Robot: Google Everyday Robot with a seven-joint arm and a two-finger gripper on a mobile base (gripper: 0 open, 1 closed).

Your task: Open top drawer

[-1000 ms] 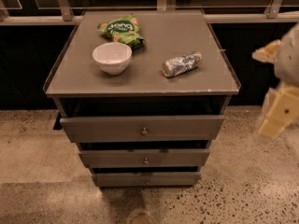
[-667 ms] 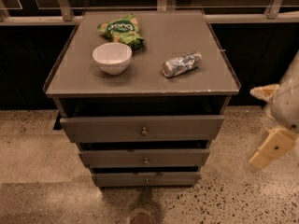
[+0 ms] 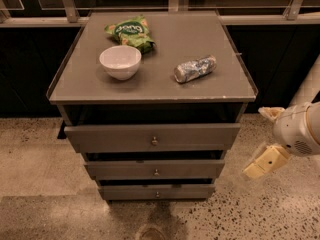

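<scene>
Off to the right and down low, the gripper (image 3: 255,142) had its two tan fingers spread wide, gripping nothing, well clear of the top drawer (image 3: 110,136). That drawer sat right under the tabletop (image 3: 195,36), where a white bowl (image 3: 120,61), green snack bag (image 3: 131,33) and crumpled can (image 3: 195,68) lay.

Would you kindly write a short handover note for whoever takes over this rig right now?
Gripper: right of the cabinet, about level with the top drawer, touching nothing.
Top drawer: does not look pulled out; its knob is untouched.
Done: no contact yet.
Left: bring the gripper to the knob, grasp it, pull the drawer out.
</scene>
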